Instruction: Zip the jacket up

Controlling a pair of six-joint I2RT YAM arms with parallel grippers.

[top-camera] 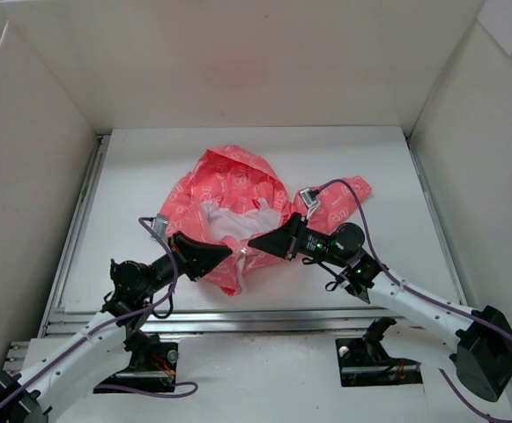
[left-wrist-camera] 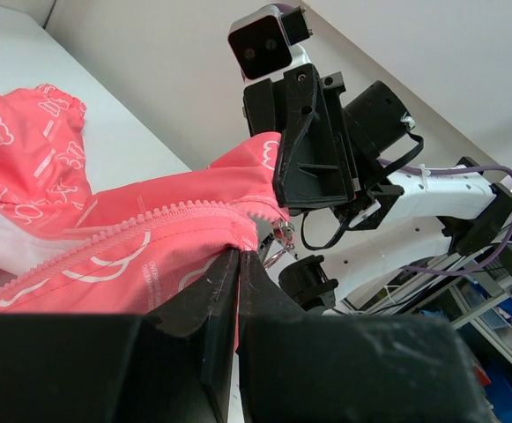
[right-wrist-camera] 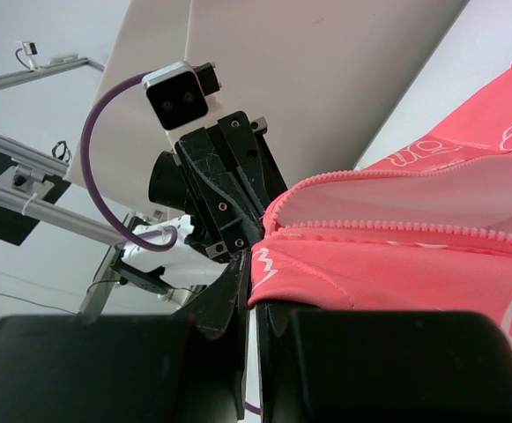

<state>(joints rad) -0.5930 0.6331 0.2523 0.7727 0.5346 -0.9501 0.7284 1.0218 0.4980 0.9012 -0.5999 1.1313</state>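
Jacket (top-camera: 238, 189) is lying crumpled mid-tabletop (top-camera: 132, 176), its zip partly open. The left pincer (top-camera: 226, 253) and right pincer (top-camera: 254, 241) are each pinching its lower front edge. Step, as judged: steadying the zip's base. Next, gripping the slider (left-wrist-camera: 282, 236) and drawing it upward.

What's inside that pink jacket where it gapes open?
White lining shows between the open zipper edges of the jacket. Folded pink fabric covers the rest of the interior.
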